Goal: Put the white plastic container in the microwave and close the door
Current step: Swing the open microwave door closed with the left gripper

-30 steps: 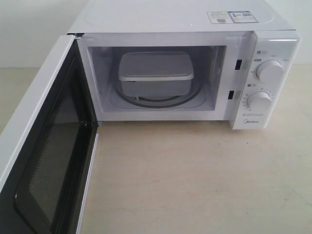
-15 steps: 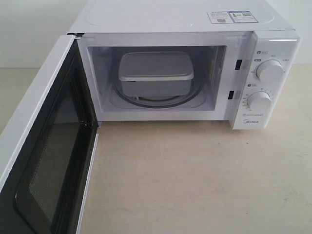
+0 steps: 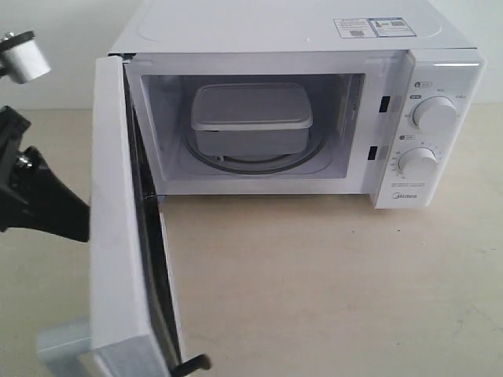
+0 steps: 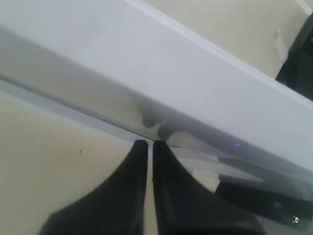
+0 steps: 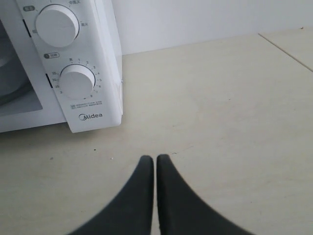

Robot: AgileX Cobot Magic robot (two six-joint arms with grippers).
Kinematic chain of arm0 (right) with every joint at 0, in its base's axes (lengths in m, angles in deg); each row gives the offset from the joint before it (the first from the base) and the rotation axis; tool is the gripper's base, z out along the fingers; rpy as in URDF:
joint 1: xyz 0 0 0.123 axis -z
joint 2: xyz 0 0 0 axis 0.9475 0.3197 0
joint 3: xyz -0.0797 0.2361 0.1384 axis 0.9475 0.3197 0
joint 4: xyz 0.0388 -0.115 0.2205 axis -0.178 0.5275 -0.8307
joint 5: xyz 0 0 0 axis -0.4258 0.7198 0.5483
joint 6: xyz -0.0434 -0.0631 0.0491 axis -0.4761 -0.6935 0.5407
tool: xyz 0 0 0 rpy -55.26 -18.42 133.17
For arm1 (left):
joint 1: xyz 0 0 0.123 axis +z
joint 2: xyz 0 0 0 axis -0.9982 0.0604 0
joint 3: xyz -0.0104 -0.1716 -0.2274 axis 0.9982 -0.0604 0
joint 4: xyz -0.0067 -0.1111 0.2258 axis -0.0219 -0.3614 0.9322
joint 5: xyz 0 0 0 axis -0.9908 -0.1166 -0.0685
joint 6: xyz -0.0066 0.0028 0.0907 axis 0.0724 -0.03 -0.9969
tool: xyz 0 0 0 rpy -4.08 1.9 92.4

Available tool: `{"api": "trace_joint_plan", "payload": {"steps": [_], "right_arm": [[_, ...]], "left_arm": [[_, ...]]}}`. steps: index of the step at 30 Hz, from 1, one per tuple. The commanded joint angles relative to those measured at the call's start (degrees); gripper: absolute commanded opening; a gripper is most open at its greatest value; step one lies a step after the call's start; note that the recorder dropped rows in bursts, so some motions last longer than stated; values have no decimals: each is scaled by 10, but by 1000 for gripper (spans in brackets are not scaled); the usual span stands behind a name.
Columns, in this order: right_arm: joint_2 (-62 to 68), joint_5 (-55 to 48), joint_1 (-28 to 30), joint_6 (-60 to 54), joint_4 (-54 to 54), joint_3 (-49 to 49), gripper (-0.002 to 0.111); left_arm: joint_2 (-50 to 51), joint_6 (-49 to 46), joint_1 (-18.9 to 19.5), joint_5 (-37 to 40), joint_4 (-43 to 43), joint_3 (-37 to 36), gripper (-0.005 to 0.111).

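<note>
The white plastic container (image 3: 251, 118) sits with its lid on, on the glass turntable inside the microwave (image 3: 275, 31). The door (image 3: 118, 236) stands about half open, edge-on to the exterior view. My left gripper (image 3: 82, 224) (image 4: 149, 144) is shut and empty, its tips against the door's white outer face (image 4: 195, 83), behind the door on the left. My right gripper (image 5: 155, 159) is shut and empty, low over the table to the right of the microwave's (image 5: 105, 49) knob panel. It does not show in the exterior view.
The beige table (image 3: 314, 275) stretches in front of the microwave. Two round knobs (image 3: 434, 114) (image 3: 418, 162) sit on the right panel. The door's bar handle (image 3: 63, 342) and a black latch hook (image 3: 192, 364) jut out at the door's near end.
The door has swung from wide open to about half open. My left arm has come into the exterior view behind the door. The container has not moved.
</note>
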Motion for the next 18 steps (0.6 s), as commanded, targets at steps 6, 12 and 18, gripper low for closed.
{"api": "trace_joint_plan", "payload": {"steps": [6,12,18], "right_arm": [[-3,3,5,3,2,0,0],[-3,3,5,3,2,0,0],[-3,3,5,3,2,0,0]], "left_arm": [[34,-188,-89,-160,-136,-2,4],[43,-219,-96,-265,-221,-2,4],[46,-252,-96,-229,-218,-2,4]]}}
